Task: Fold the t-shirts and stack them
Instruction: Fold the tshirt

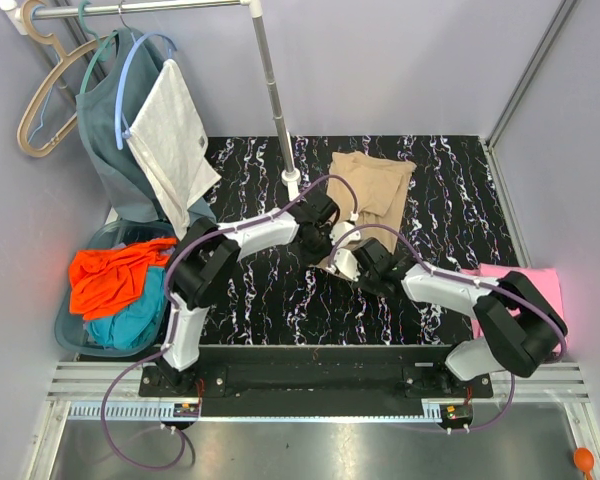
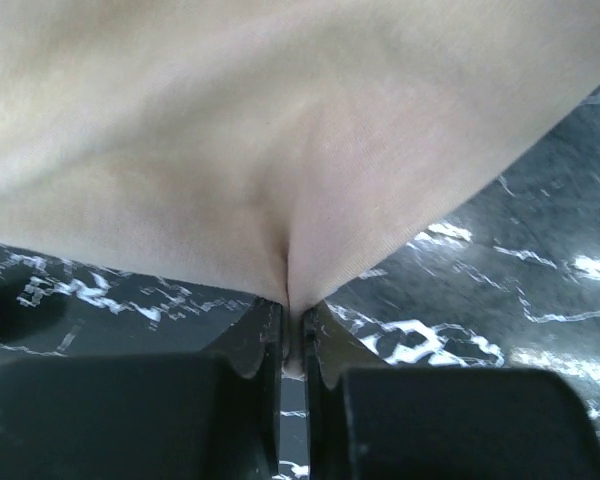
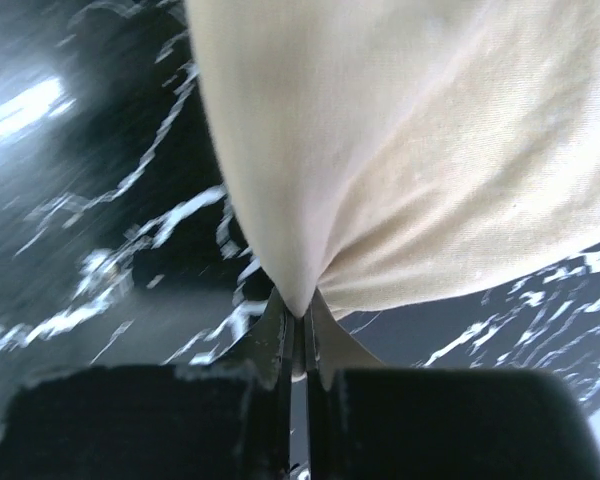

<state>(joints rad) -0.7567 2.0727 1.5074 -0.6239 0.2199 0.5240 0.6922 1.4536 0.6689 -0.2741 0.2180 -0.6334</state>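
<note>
The tan t-shirt (image 1: 372,190) is found crumpled in the upper middle of the top view. It's plain and soft, and its lower edge is bunched up. A pink t-shirt (image 1: 528,283) is laid flat at the right edge. An orange t-shirt (image 1: 110,275) and a teal t-shirt (image 1: 130,322) are piled in a basket (image 1: 62,335) at the lower left. Everything is set on a black marble-look table (image 1: 260,300) that's boxed in by pale grey walls. A grey top (image 1: 105,130) is hung from a clothes rail (image 1: 140,8) in the upper left. Both arms are bent at the elbow and stretched toward the centre. The left gripper (image 2: 292,312) is clamped on a pinch of tan cloth. The right gripper (image 3: 300,312) is closed on another pinch, near the first.
</note>
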